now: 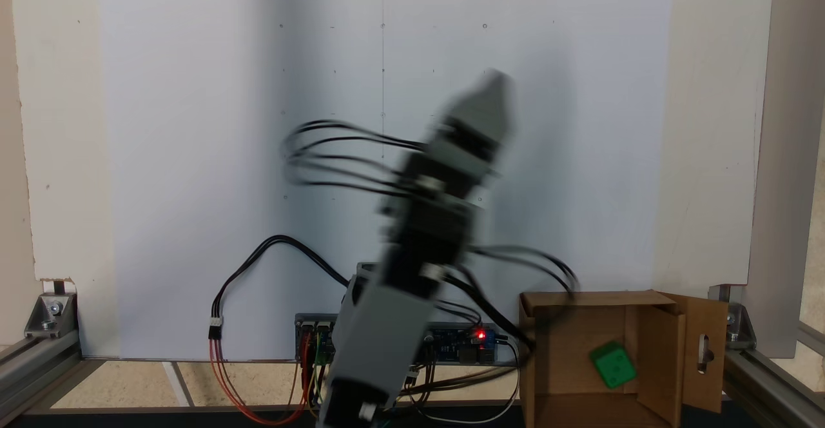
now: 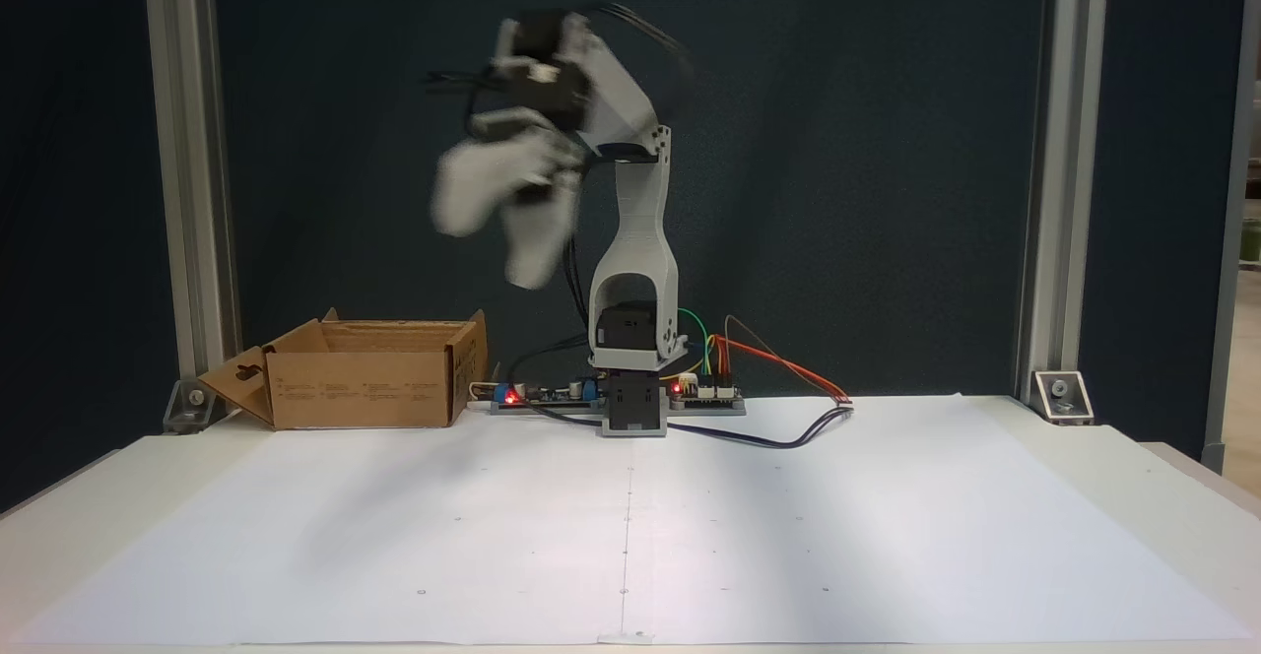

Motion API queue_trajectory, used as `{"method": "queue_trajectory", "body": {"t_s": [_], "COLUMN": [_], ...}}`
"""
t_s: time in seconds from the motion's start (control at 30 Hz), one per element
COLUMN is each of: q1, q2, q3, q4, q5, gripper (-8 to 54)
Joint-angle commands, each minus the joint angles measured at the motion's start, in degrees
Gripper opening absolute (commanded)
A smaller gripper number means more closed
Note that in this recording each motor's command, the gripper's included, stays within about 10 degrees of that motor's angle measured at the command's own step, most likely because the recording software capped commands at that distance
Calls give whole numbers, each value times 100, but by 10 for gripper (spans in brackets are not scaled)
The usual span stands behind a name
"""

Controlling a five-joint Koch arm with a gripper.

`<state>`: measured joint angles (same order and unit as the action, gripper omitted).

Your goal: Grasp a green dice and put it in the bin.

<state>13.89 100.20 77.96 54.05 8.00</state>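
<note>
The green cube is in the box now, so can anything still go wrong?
Maybe. The arm looks blurred in both fixed views, so it seems to be moving fast; a swing could snag the loose black cables looping beside it. The gripper hangs over the white sheet, well away from the bin, but a low pass might knock the light cardboard. The green dice lies inside the bin and should stay unless it tips.

Even, soft room light, but the grey-and-black jointed arm [image 1: 438, 202] smears with motion blur in both fixed views.
</note>
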Motion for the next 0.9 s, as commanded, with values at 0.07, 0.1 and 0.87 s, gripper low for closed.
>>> {"method": "queue_trajectory", "body": {"t_s": [0.07, 0.1, 0.87], "q1": [-1712, -1802, -976], "q2": [712, 782, 3568], "q3": [1266, 1661, 5730], "q4": [-1536, -1826, -7926], "q5": [193, 202, 176], "gripper": [437, 437, 442]}}
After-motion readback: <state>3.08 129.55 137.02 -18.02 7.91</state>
